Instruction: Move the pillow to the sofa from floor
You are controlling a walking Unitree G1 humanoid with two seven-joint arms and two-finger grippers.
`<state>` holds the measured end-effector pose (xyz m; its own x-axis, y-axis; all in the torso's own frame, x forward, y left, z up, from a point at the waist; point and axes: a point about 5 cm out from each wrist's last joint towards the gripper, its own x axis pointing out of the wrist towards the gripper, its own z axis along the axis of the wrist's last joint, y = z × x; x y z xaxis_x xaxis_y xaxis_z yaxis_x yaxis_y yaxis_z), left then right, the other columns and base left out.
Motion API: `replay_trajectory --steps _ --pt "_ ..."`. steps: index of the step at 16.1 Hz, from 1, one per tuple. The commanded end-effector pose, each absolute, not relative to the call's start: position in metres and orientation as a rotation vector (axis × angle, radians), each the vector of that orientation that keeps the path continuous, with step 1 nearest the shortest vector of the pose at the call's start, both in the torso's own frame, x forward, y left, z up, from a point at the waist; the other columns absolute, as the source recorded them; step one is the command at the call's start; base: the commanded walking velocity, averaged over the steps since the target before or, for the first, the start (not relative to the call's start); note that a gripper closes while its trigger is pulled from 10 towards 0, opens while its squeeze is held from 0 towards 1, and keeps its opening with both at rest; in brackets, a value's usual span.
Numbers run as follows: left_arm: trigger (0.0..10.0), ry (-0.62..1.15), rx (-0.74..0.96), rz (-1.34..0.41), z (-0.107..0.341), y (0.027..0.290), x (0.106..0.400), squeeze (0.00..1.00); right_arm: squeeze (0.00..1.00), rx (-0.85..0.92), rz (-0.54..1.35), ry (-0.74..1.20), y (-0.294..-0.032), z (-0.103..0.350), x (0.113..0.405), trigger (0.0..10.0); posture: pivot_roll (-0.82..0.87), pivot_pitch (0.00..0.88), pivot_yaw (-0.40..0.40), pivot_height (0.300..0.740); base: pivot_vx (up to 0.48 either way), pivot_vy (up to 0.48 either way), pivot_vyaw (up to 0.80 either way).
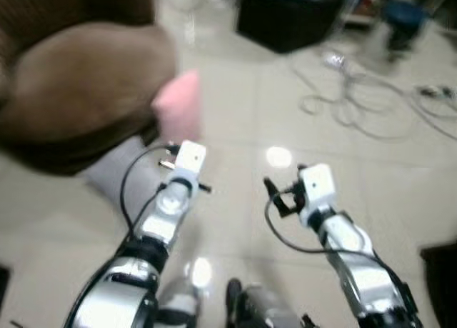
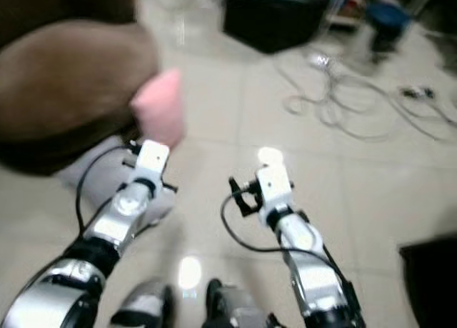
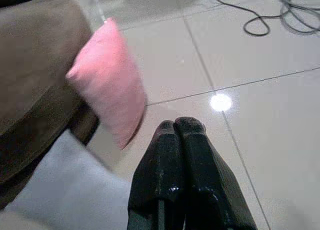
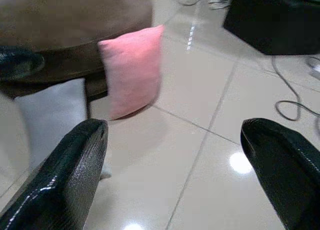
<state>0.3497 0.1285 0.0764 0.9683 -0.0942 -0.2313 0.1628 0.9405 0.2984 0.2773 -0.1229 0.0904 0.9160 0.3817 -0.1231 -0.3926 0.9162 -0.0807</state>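
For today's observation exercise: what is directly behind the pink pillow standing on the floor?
Behind the pink pillow is the brown sofa; the pillow leans against its front, beside a grey pillow. The part of the sofa's base behind the pillow is covered.

Pillow (image 4: 132,69): plain pink, no pattern.
Second pillow (image 4: 52,117): plain light grey.
Sofa (image 1: 78,85): brown, darker brown along base.
Floor (image 3: 260,54): glossy cream tiles, thin dark grout lines, white light glare spots.
Left gripper (image 3: 182,132) and right gripper (image 4: 175,140): black glossy fingers.
Arms: silver with black joints, white wrist blocks, black cables.
Box (image 1: 289,13): black.
Cables (image 1: 357,103): white and grey.
Blurred object (image 1: 403,13): blue.
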Motion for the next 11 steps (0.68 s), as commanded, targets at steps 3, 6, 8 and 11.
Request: replay_trajectory --steps 3,6,8,11 --pt "10.0 0.249 0.339 -0.099 0.0698 0.1327 0.3471 0.0 0.0 -0.119 0.435 0.14 -0.1187 0.0846 0.2738 10.0 0.09 0.265 -0.094 0.74 0.154 0.0 0.0" --pt "10.0 0.244 0.323 -0.123 0.0711 0.1303 0.348 0.0 0.0 -0.126 0.444 0.14 -0.1185 0.0839 0.2736 10.0 0.08 0.256 -0.089 0.74 0.0 0.0 0.0" --pt "10.0 0.249 0.331 -0.113 0.0714 0.131 0.3493 0.0 0.0 -0.132 0.447 0.135 -0.1175 0.0835 0.2728 10.0 0.08 0.251 -0.086 0.74 0.48 0.0 0.0" --pt "10.0 0.258 0.354 -0.12 0.0712 0.1299 0.35 0.0 0.0 -0.132 0.446 0.138 -0.116 0.0821 0.2713 10.0 0.08 0.246 -0.079 0.74 0.48 0.0 0.0"
